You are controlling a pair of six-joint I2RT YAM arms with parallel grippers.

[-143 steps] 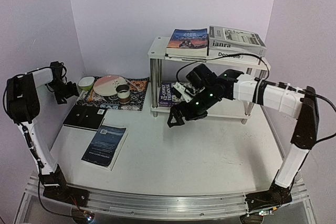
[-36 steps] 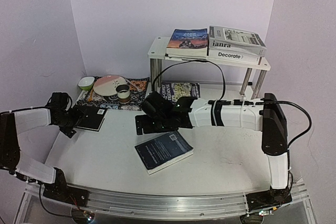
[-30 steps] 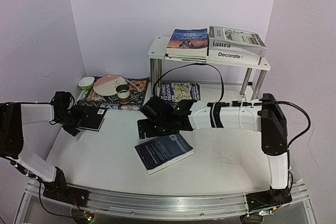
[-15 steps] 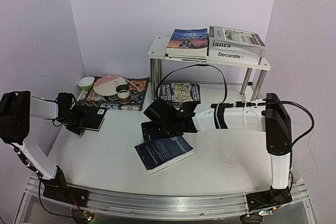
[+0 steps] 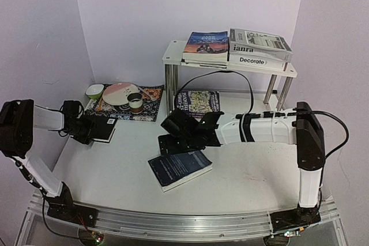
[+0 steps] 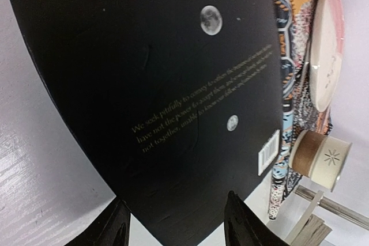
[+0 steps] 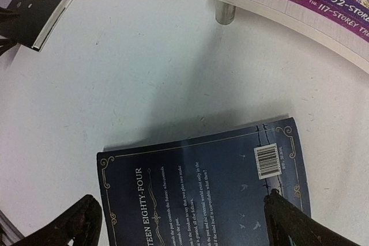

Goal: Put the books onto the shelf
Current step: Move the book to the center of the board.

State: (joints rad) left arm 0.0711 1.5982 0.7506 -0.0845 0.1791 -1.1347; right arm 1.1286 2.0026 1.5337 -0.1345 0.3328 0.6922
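While left hand (image 6: pixel 174 203) straddled black book (image 6: pixel 144 84) edge on table (image 5: pixel 248 171), could not tell if clenched; right hand (image 7: pixel 181 200) hung released over blue book (image 7: pixel 230 162). Judged pick-up step; next: clamp, lift, carry to shelf (image 5: pixel 173 57).

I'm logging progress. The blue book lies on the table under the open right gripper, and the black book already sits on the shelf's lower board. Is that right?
Not quite: the black book is not on the shelf; it lies on the table by the left gripper, as the top external view shows. The blue book does lie under the open right gripper.
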